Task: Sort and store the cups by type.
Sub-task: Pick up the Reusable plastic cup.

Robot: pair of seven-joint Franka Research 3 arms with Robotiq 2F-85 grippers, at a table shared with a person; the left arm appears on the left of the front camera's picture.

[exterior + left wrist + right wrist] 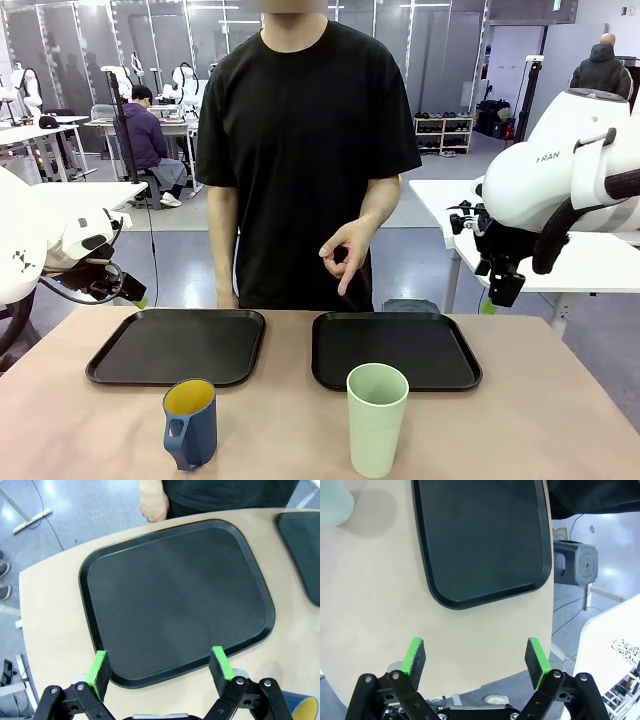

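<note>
Closest in, the two cups stand upright on the bare desk (520,430), both near its front edge. The blue mug (190,422) is on the left: short, yellow inside, handle turned front-left. The mint tumbler (377,418) is to its right, taller, plain and with no handle. They're well apart with open desk between them. I can't read any print on either one.

Just behind each cup is a black tray with rounded corners and a raised rim. The left tray (180,346) is behind the mug, the right tray (395,350) behind the tumbler, and a strip of desk runs between them.

The left tool (160,667) looks down on the left tray with its green pads spread wide, gripping nothing. The right tool (476,657) is the same, wide apart and holding nothing, up by the desk's right end.

The only lettering I can make out is "RAN" on the right arm (548,157). At the far edge a person stands with one hand (345,252) raised above the right tray, fingers curled.
</note>
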